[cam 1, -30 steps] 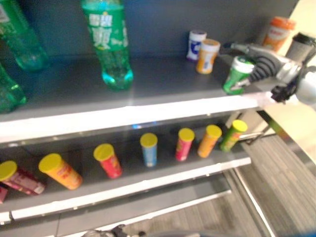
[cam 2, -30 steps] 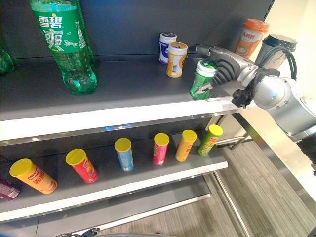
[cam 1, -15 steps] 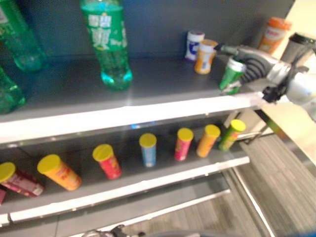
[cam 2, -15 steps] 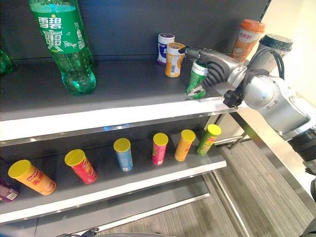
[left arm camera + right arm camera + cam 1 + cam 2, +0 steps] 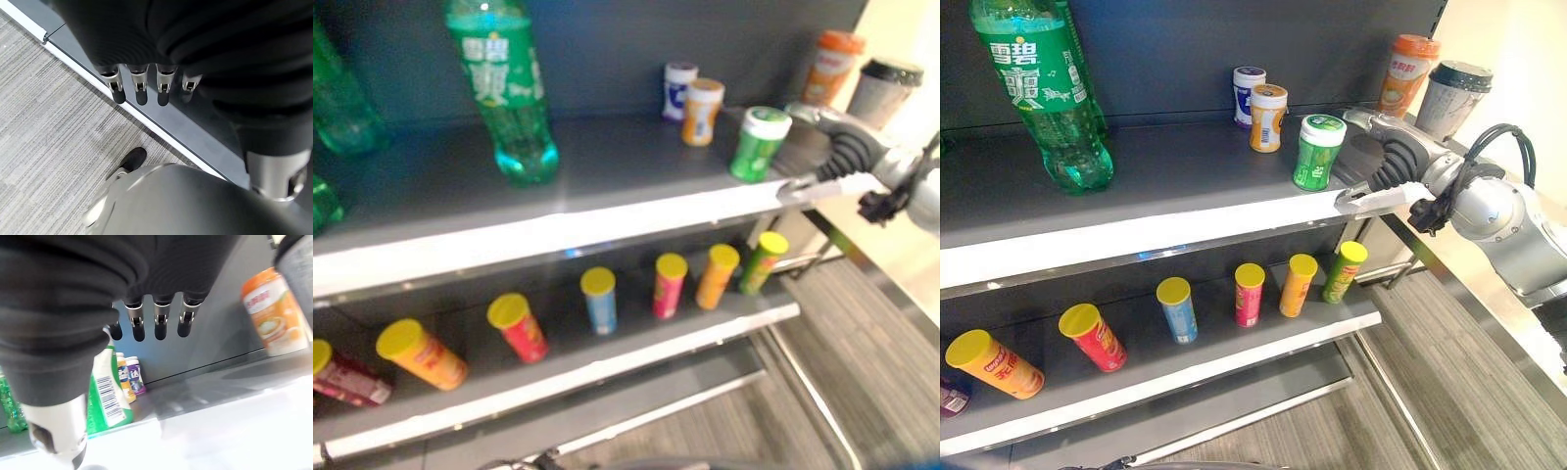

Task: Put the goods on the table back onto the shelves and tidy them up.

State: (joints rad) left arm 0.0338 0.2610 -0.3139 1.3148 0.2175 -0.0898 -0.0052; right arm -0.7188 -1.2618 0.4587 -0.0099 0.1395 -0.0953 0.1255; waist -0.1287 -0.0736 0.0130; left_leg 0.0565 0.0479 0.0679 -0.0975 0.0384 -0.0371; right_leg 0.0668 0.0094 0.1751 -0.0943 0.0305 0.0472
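Note:
A green can [image 5: 1316, 152] with a white lid stands upright near the front right corner of the top shelf [image 5: 1136, 235]. My right hand [image 5: 1391, 162] is just to its right, apart from it, open, its thumb resting by the shelf's front edge. In the right wrist view the straight fingers [image 5: 156, 323] hang free and the green can [image 5: 110, 391] stands beyond them. My left hand [image 5: 142, 83] is open, its fingers straight and hanging over a grey shelf and its white front edge.
On the top shelf stand a large green bottle [image 5: 1038, 93], a blue-white can [image 5: 1248, 95] and an orange can [image 5: 1267, 117]. An orange cup [image 5: 1404, 73] and a dark cup [image 5: 1447, 98] stand at the right. Several yellow-lidded tubes [image 5: 1247, 294] line the lower shelf.
My right hand has let go of the green can and drawn back to the right. The can, tilted before, now stands upright. The camera has shifted slightly.

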